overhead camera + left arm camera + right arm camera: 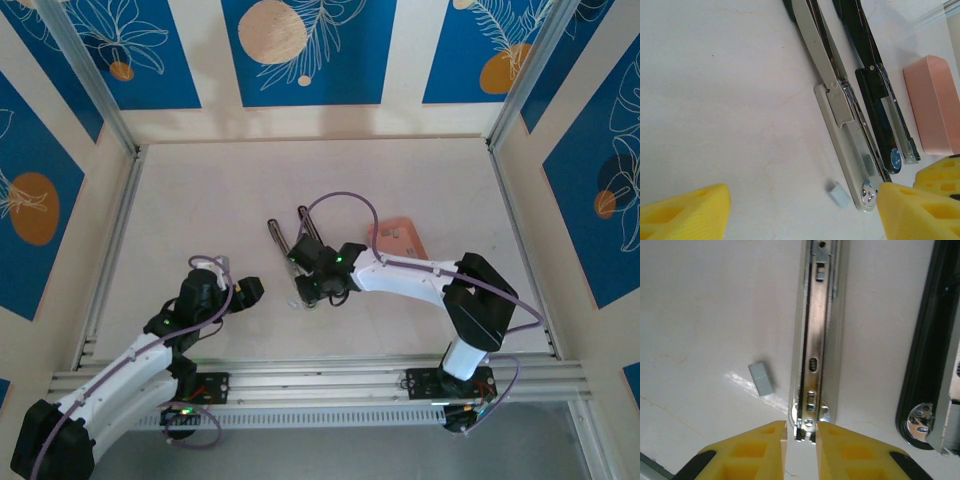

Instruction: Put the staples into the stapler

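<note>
Jaws wide on left arm (120, 372), nearly meeting on right arm (400, 278).

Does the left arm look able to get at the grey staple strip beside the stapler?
Probably yes: the staple strip lies uncovered beside the stapler, just ahead of the open left gripper, nothing between.

Open tabletop (200, 200) lies left; grey stapler (840, 125), black stapler (875, 85), pink tray (935, 105) crowd right.

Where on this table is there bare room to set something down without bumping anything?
The far table stretch between the back wall and the stapler is bare, as is the left side between the rail and the stapler. The middle is crowded: pink tray, loose staples, left gripper and right gripper bunch around it.
</note>
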